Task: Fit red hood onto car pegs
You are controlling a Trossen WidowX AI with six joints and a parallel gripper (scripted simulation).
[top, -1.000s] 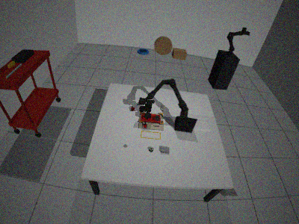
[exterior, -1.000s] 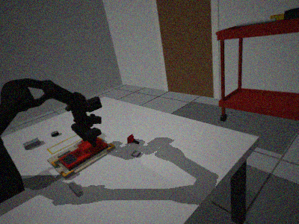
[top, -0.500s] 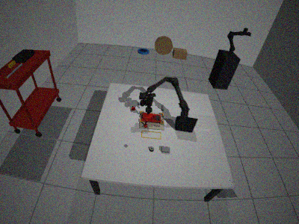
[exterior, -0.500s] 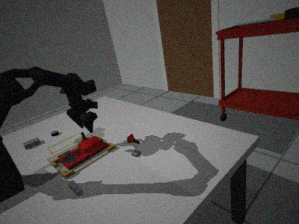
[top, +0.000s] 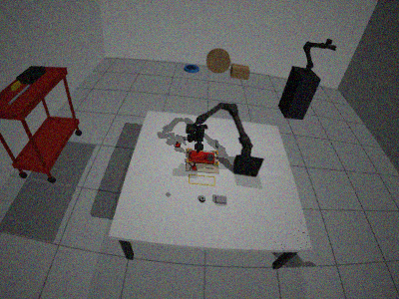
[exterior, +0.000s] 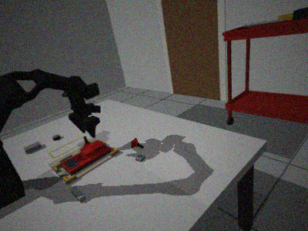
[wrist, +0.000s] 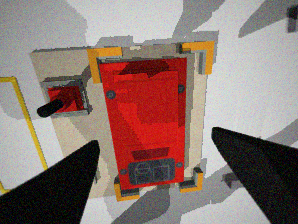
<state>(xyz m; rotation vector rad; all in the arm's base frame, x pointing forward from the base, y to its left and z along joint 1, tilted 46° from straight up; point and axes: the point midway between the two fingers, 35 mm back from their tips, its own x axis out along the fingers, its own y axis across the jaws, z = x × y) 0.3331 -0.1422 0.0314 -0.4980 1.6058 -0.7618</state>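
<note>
The red hood [top: 200, 156] [exterior: 94, 147] [wrist: 155, 107] lies on the car inside the jig [exterior: 68, 179] [wrist: 70, 137], between its orange corner brackets. In the wrist view it looks squared up with the jig. Dark round spots show near its corners, and a dark ribbed panel [wrist: 151, 171] shows at its near end. Whether every peg is fully through and the hood is quite flat is too small to tell. My gripper [top: 199, 148] [exterior: 92, 135] [wrist: 156, 138] is open and empty above the hood, a finger to each side, apart from it. The engine block cannot be told apart.
A black rod [wrist: 50, 108] stands in a small red-floored socket beside the car. A yellow outline [wrist: 31, 125] lies alongside. A small red-and-black piece [top: 178, 145] [exterior: 135, 143], grey blocks [top: 219, 199] [exterior: 140, 158] and a dark round part [top: 201, 198] [exterior: 57, 137] lie around.
</note>
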